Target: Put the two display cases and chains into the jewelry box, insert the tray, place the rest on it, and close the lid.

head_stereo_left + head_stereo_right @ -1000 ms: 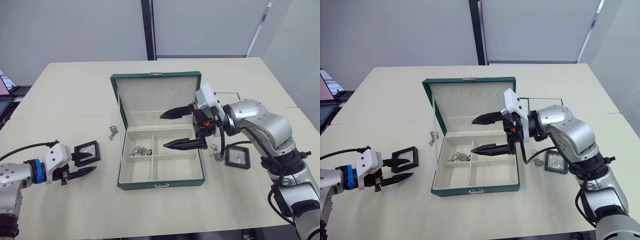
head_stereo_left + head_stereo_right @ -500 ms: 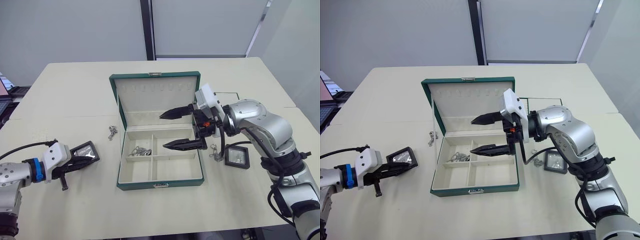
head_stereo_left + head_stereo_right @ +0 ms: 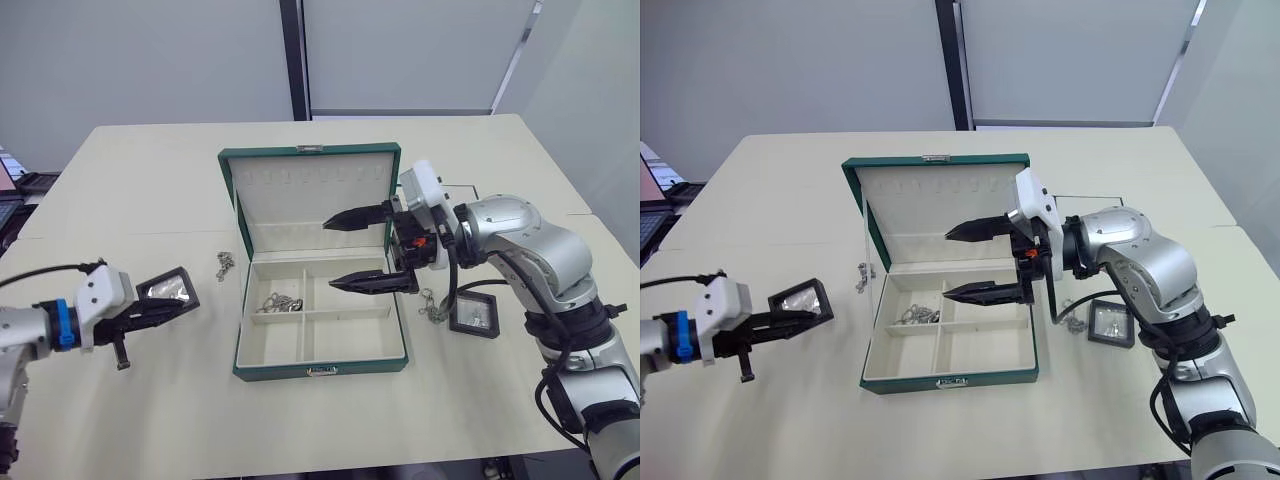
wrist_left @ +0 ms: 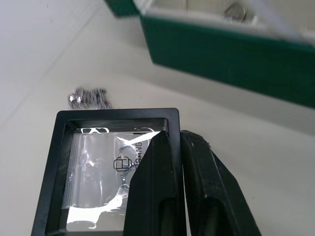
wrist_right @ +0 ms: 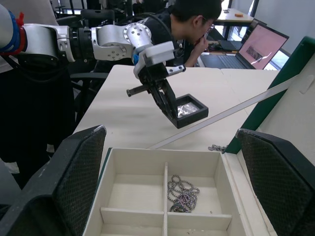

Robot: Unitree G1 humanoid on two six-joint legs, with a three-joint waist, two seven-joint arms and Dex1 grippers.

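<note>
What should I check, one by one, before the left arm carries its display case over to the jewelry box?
1. Left gripper fingers closed on the display case frame: ok.
2. Case lifted off the table: ok, as the right wrist view suggests.
3. Lid open and upright: ok.
4. Free compartment in the jewelry box: ok; one chain lies in the rear left one, the rest look free.
5. Path over the box clear: not ok, the open right gripper hovers there.
6. Other display case and second chain out of the way: ok.
</note>
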